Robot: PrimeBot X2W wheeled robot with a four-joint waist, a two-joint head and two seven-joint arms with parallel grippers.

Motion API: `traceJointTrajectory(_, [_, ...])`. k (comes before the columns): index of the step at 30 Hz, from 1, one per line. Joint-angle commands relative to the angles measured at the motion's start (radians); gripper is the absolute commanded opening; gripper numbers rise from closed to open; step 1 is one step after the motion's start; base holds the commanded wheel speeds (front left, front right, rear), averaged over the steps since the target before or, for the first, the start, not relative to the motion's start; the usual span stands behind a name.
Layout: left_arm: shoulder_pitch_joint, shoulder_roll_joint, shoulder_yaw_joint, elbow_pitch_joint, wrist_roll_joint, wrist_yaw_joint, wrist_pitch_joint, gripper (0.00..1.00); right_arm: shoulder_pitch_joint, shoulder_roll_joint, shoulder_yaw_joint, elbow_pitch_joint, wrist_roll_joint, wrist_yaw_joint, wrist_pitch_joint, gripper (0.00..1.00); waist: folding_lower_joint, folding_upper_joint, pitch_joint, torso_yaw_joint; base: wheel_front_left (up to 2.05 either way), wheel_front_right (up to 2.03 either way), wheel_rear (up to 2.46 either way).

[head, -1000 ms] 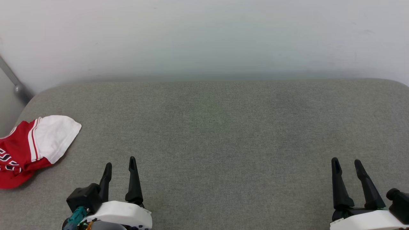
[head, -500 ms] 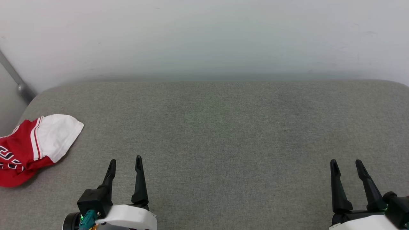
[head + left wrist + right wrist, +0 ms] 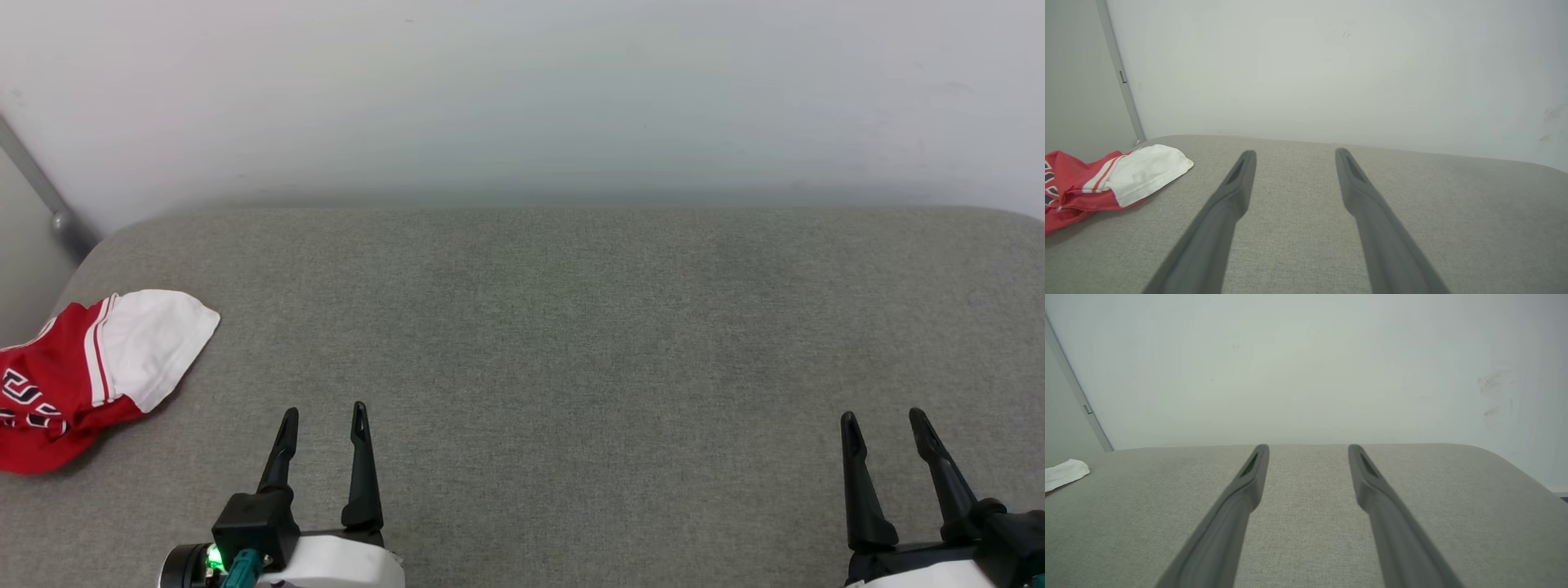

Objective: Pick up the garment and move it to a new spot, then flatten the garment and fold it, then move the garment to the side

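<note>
Here, garment [image 3: 69,388] lies bunched well left of the left gripper [image 3: 324,410]
That and the right gripper [image 3: 882,415] stand spread, empty

Head view: high vantage, facing forward and down across grey padded surface [image 3: 571,327] to white wall [image 3: 522,98] behind far edge; left gripper [image 3: 323,410] and right gripper [image 3: 882,415] at view's bottom edge.
Left wrist view: low, close over surface, facing far edge along own fingers [image 3: 1237,183].
Right wrist view: same low, close stance, nearer right far corner.
Shared by all three: far edge, wall, garment [image 3: 82,384] at surface's left edge, seen as white sleeve tip in right wrist view.
</note>
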Motion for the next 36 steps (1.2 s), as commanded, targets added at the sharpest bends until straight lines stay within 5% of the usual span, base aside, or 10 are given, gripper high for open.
traceJointTrajectory(1, [0.006,-0.001,0.0,-0.008,0.024,-0.001,-0.009,1.0,0.013,0.001,0.001,-0.01,-0.024,0.0,-0.009,1.0,0.0,0.0,0.0,0.001,0.0,0.0,0.0])
traceJointTrajectory(14, [0.023,-0.016,0.008,0.011,0.12,-0.014,-0.036,1.0,0.03,0.001,-0.014,-0.011,-0.07,0.0,-0.036,1.0,0.0,0.0,0.001,0.008,0.0,0.0,0.0])
traceJointTrajectory(36, [0.017,-0.02,0.016,0.043,0.108,-0.009,-0.036,1.0,0.034,0.001,-0.014,0.009,-0.038,0.0,-0.036,1.0,0.0,0.0,0.0,0.013,0.0,0.0,0.0])
